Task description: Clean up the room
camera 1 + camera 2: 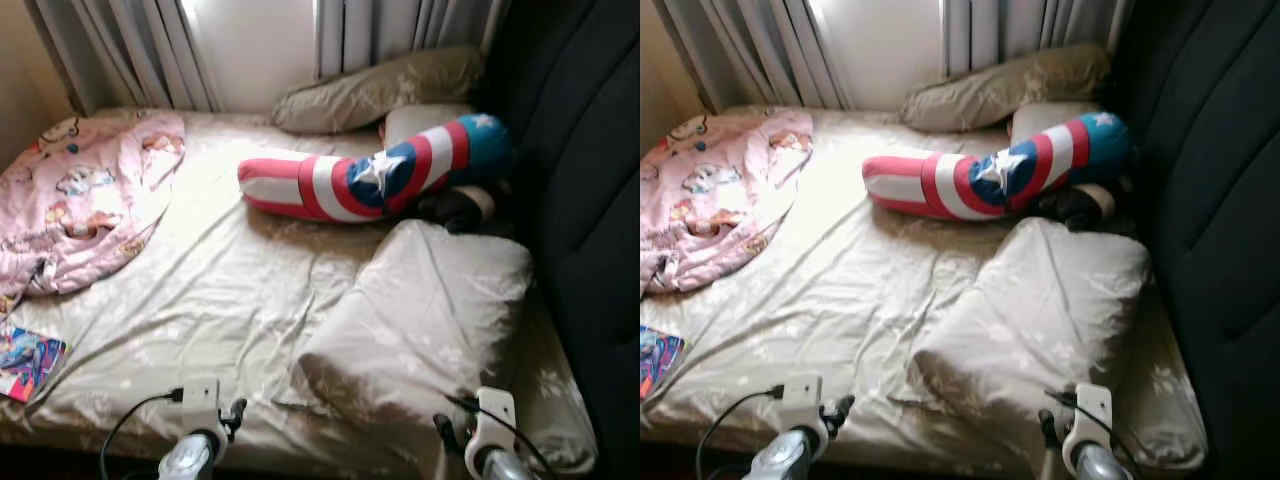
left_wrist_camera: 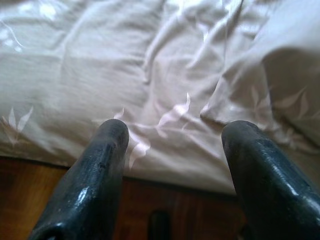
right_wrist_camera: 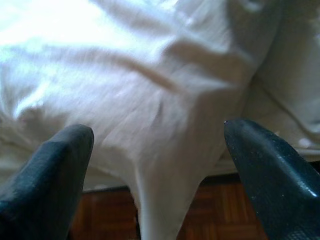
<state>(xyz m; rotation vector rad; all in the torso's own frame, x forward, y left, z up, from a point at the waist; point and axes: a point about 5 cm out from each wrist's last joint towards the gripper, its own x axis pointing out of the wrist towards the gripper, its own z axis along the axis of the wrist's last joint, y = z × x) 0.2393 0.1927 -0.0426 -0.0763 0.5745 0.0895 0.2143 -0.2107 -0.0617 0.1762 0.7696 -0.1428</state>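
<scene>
Both hands, left [image 2: 172, 150] and right [image 3: 157, 160], hang wide open and empty at the bed's [image 1: 220, 290] near edge. The pillow [image 1: 430, 310] lies just ahead of the right hand; grabbing it may snag the sheet, probably loose there.

Left pincer [image 2: 172, 150] and right pincer [image 3: 157, 150] agape.
</scene>
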